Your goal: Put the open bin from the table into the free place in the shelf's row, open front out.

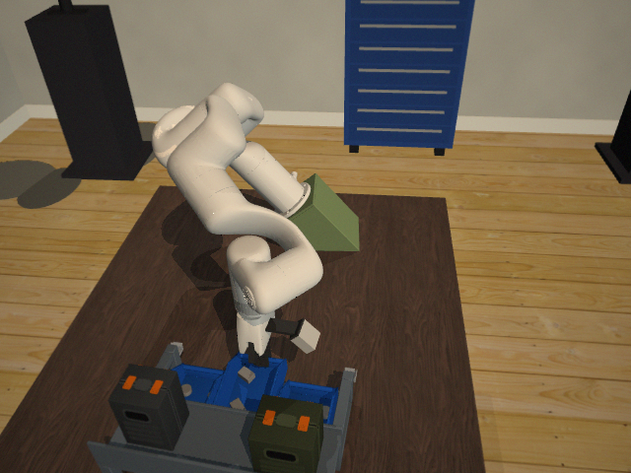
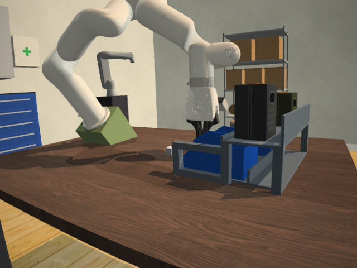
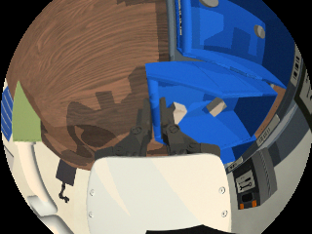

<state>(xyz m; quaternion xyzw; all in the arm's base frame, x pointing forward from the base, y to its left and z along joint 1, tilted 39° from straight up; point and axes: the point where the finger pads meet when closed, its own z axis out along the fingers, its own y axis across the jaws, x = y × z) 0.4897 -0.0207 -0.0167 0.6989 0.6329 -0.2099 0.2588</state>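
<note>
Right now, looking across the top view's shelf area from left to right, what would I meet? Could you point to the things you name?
Dark grey case [image 1: 147, 407] [image 2: 255, 112] → middle blue bin with grey parts [image 1: 260, 378] [image 3: 205, 119] → olive-green case → shelf's right upright [image 1: 347, 391].

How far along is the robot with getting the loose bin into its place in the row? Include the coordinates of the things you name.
Done: the gripper [image 1: 258, 360] [image 2: 202, 133] [image 3: 155, 106] has the middle bin [image 1: 259, 382] [image 3: 195, 109] by its front wall, parts inside, between the two neighbouring bins.
In hand: lowering it in; it sits tilted, higher than its neighbours.
Left: levelling it behind the lip, then letting go.
</note>
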